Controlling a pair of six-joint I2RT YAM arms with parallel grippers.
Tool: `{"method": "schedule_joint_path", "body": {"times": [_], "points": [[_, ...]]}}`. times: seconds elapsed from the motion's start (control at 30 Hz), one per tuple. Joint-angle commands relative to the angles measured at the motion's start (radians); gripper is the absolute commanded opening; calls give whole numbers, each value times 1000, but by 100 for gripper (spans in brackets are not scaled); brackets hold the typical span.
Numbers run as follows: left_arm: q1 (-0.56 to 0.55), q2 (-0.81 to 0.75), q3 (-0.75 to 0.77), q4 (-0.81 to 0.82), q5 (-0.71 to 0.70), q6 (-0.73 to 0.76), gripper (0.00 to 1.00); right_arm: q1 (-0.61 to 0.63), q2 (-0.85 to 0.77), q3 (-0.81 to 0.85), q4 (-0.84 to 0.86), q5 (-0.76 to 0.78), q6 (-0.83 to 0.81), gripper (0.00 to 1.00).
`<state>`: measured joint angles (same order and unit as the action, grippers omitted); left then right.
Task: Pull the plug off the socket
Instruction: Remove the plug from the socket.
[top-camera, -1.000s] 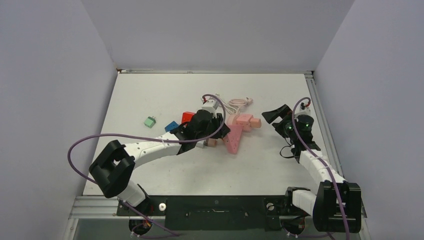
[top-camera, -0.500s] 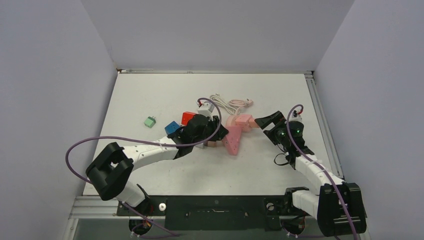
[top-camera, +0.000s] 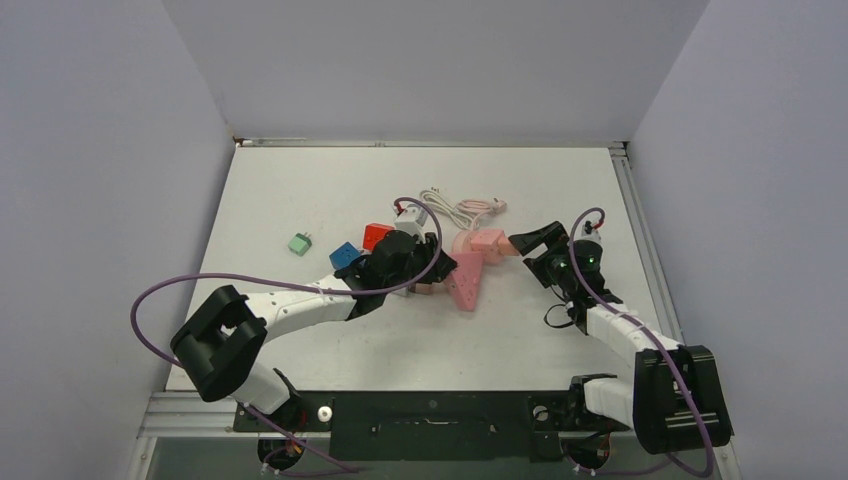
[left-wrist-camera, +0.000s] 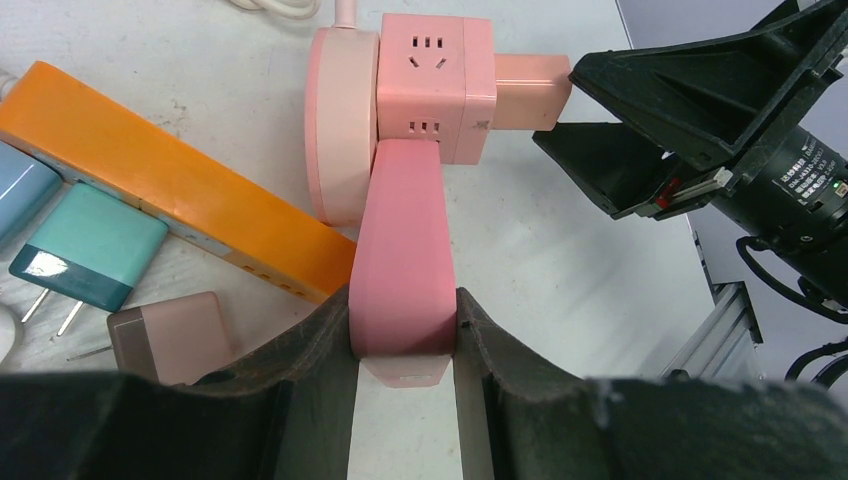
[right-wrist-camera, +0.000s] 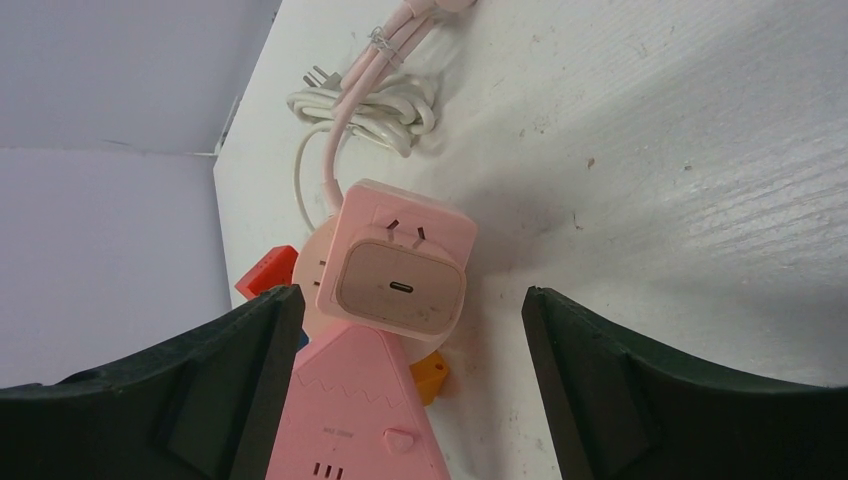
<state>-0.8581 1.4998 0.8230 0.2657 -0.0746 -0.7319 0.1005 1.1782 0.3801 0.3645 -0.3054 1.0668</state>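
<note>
Nearest, rail (top-camera: 430, 410): metal, along the near edge of the table (top-camera: 330, 180).
Left gripper (left-wrist-camera: 403, 305): clamped on the pink strip (left-wrist-camera: 403, 250), which enters the near face of the socket (left-wrist-camera: 435, 85).
Right gripper (right-wrist-camera: 407, 298): jaws wide, one on each side of the plug (right-wrist-camera: 400, 285), not touching.
Plug: seated in the socket's right face, mid-table.
Cable (top-camera: 460, 208): coiled just behind the socket.
Open room: bare white table behind the cable and along the right edge.
Walls (top-camera: 420, 70): plain, closing three sides.

A: Where's the left gripper (top-camera: 443, 266)?
B: At the middle of the table (top-camera: 320, 190), against the long pink strip (top-camera: 467, 281), which meets the pink socket cube (top-camera: 487, 242).
A: The right gripper (top-camera: 527, 243)?
B: Just right of that cube, jaws apart. A white cable (top-camera: 456, 207) lies behind.
</note>
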Motion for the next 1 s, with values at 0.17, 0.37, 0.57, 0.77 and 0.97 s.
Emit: {"method": "schedule_joint_path", "body": {"times": [0.17,0.37,0.57,0.77,0.97], "points": [[-13,-20,2,44,-7,-20,0,16,27,12,76,28,18,81],[-18,-14,3,47,-6,-20,0,22,66,9,111,23,28,76],[-21,-8,6,46,-4,-19,0,33,83,22,117,24,19,73],[-24,-5,5,49,-4,-18,0,34,103,23,129,35,23,69],[-25,0,-3,53,8,-18,0,41,129,37,152,23,23,64]]}}
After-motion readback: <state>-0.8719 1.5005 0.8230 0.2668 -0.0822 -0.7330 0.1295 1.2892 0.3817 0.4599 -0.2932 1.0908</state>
